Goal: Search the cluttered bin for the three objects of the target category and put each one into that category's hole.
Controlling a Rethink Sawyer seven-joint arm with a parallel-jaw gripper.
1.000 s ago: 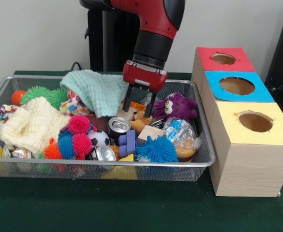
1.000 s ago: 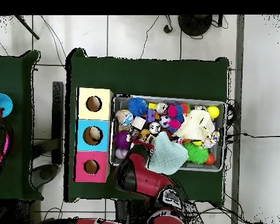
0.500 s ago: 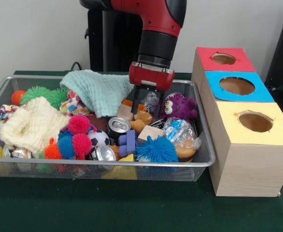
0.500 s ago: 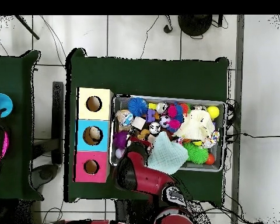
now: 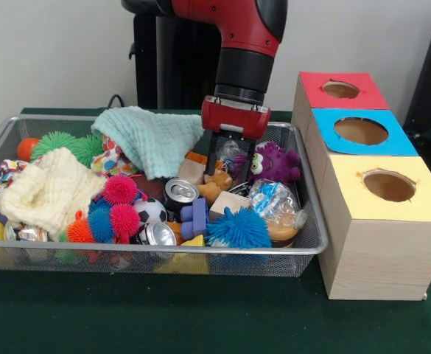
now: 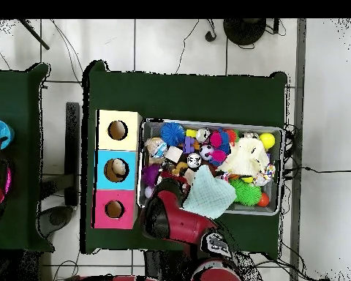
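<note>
My gripper [image 5: 231,164] hangs open in the wire bin [image 5: 200,249], just left of a purple plush monster [image 5: 275,164]. A crumpled clear plastic piece [image 5: 230,150] shows between its black fingers, and a small brown teddy [image 5: 215,184] lies just below. Three boxes with holes stand beside the bin: red [image 5: 340,90], blue [image 5: 361,130] and yellow [image 5: 389,186]. In the overhead view the arm [image 6: 167,216] covers the gripper, and something beige lies in the blue box's hole [image 6: 118,169].
The bin also holds a mint cloth [image 5: 152,136], a cream cloth [image 5: 49,190], two cans [image 5: 180,192] [image 5: 156,234], a blue spiky ball [image 5: 237,227], a crushed plastic bottle [image 5: 275,200], a wooden block [image 5: 228,203] and a soccer ball [image 5: 151,211].
The gripper has moved to the right, from beside the mint cloth to next to the purple monster. Its height and finger spread look the same.
</note>
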